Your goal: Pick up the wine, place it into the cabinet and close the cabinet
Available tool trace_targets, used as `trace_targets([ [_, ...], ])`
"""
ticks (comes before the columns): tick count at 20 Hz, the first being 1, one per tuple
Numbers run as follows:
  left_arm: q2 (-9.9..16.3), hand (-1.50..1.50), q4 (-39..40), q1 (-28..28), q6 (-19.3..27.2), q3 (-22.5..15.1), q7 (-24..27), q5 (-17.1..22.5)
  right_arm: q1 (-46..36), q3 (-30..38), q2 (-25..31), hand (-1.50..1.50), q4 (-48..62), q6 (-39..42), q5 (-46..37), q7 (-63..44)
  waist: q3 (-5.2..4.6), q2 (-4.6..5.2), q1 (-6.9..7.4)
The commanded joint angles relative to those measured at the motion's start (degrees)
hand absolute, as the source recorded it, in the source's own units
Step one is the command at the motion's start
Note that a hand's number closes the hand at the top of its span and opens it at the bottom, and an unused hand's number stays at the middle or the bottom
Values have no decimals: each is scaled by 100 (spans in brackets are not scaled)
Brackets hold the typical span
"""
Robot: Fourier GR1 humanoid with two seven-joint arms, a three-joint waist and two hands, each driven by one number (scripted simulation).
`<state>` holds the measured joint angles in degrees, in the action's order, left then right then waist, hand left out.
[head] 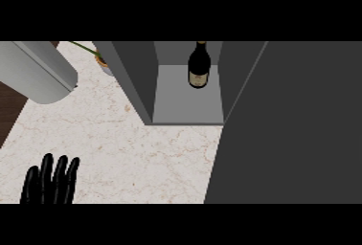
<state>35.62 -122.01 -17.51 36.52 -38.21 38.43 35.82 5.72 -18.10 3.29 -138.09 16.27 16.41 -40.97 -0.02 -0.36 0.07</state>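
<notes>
The wine bottle is dark with a pale label and stands upright inside the grey cabinet, on its shelf toward the back. No hand touches it. The cabinet's front is uncovered, so the bottle shows fully. A wide dark grey panel, which looks like the cabinet's door, fills the right side of the view from the cabinet's right wall down to the lower edge. My left hand rests at the lower left over the counter, fingers straight and pointing up, holding nothing. My right hand does not show.
A large grey rounded cylinder slants across the upper left corner. A small potted plant stands behind the cabinet's left wall. The pale marble counter spreads between my left hand and the cabinet; its dark edge runs along the far left.
</notes>
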Motion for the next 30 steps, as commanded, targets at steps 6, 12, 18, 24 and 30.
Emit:
trace_targets([
  [6,531,-150,-276,-661,-826,1208,142,767,1,-1753,-158,150,-1077,-96,-223,-558,-11,-11,24],
  [12,958,-150,-273,-1245,-1502,1907,147,1133,216,-2782,-302,150,-836,-401,-1119,-167,-7,-41,5],
  [18,1068,-150,2,-1043,-1811,2445,-146,1490,-418,-3902,-325,150,-567,-1673,-1882,-158,-13,-38,-30],
  [24,1183,-150,217,-1188,-2319,2897,-160,1784,-1326,-4044,-318,150,-221,-2503,-2377,-153,-21,-30,23],
  [30,1158,-150,-96,-853,-2260,3013,-660,2058,-2333,-3862,-299,150,419,-3318,-2461,-104,-12,11,56],
])
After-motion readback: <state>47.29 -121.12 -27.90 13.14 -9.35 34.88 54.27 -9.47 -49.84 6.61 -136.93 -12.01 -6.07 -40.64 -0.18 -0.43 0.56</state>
